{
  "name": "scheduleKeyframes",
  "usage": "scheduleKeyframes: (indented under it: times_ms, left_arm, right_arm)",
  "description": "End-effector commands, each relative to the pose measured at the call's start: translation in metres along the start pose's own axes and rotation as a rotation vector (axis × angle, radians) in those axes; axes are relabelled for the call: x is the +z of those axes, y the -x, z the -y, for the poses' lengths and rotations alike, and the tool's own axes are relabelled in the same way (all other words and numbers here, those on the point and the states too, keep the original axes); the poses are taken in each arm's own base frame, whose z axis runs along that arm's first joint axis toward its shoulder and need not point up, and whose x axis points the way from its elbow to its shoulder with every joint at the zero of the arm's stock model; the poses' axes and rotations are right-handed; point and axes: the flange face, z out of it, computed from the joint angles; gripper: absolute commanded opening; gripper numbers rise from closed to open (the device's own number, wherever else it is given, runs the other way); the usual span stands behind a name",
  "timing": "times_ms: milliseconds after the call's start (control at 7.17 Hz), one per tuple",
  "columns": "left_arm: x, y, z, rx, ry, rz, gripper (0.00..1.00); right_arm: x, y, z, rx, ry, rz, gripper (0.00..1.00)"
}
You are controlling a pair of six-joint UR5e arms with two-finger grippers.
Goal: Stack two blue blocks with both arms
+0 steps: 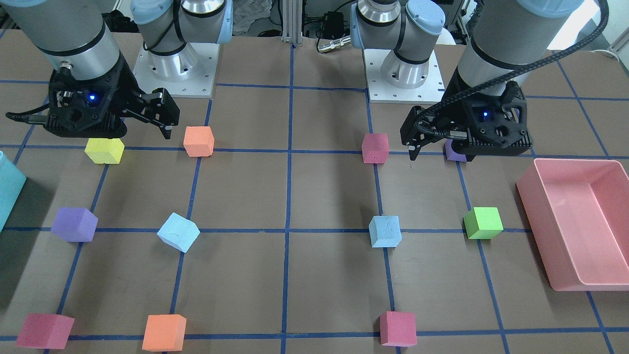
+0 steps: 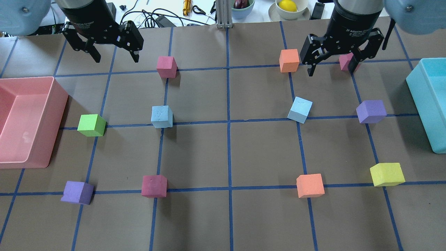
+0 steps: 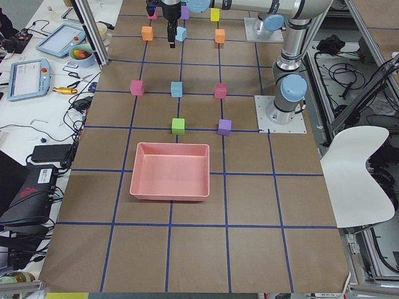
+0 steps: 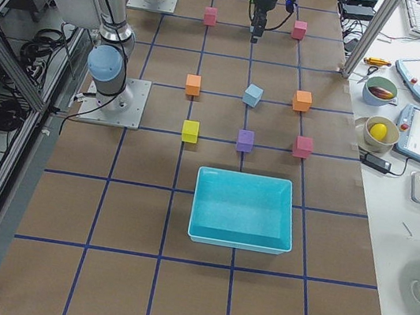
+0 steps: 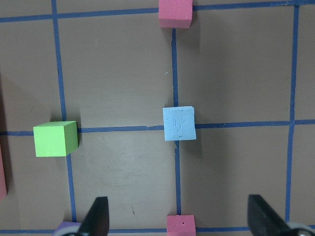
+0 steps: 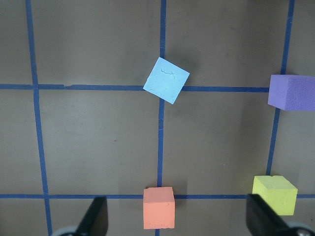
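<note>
Two pale blue blocks lie apart on the brown table. One blue block (image 2: 162, 116) is on my left side and sits square; it also shows in the left wrist view (image 5: 179, 123) and the front view (image 1: 385, 231). The other blue block (image 2: 300, 109) is on my right side and sits turned; it also shows in the right wrist view (image 6: 166, 80) and the front view (image 1: 178, 232). My left gripper (image 2: 116, 58) is open and empty, high above its block. My right gripper (image 2: 331, 69) is open and empty, high above its block.
A pink bin (image 2: 59, 104) stands at the left edge, a teal bin (image 2: 418, 90) at the right. Around the blue blocks lie a green cube (image 2: 91, 125), purple cubes (image 2: 371, 111), red cubes (image 2: 166, 66), orange cubes (image 2: 289, 60) and a yellow cube (image 2: 386, 174).
</note>
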Motion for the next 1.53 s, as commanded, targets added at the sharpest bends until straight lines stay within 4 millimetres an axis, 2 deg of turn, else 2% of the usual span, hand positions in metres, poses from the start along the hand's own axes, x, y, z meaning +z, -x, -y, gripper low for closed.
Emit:
scheduleKeyframes:
  times_ms: [0, 419, 558, 698, 837, 977, 1116, 1256, 1395]
  left_arm:
    - [0.000, 0.000, 0.000, -0.001, -0.002, -0.002, 1.00]
    - [0.000, 0.001, 0.001, 0.011, -0.006, 0.000, 1.00]
    - [0.007, 0.006, 0.005, 0.007, 0.006, 0.001, 1.00]
    - [0.026, 0.005, 0.008, -0.012, 0.029, 0.001, 1.00]
    - [0.049, 0.004, 0.014, -0.010, 0.014, -0.004, 1.00]
    - [0.088, 0.003, 0.014, -0.011, 0.026, -0.002, 1.00]
    - [0.121, 0.000, 0.013, -0.010, -0.001, -0.003, 1.00]
    - [0.162, -0.001, 0.009, -0.010, 0.000, -0.003, 1.00]
    - [0.202, -0.004, 0.007, -0.015, -0.026, -0.012, 1.00]
  right_arm:
    - [0.000, 0.000, 0.000, 0.000, 0.002, 0.000, 1.00]
    - [-0.001, -0.002, 0.002, 0.003, -0.011, 0.000, 1.00]
    - [-0.001, -0.015, 0.008, 0.020, -0.016, 0.006, 1.00]
    - [0.005, -0.048, 0.017, 0.079, -0.004, 0.028, 1.00]
    - [0.024, -0.066, 0.032, 0.111, 0.029, 0.031, 1.00]
    - [0.061, -0.069, 0.057, 0.127, 0.079, 0.037, 1.00]
    - [0.096, -0.075, 0.096, 0.157, 0.023, 0.030, 1.00]
    - [0.127, -0.076, 0.115, 0.236, 0.025, 0.031, 1.00]
    - [0.147, -0.070, 0.114, 0.284, 0.062, 0.054, 1.00]
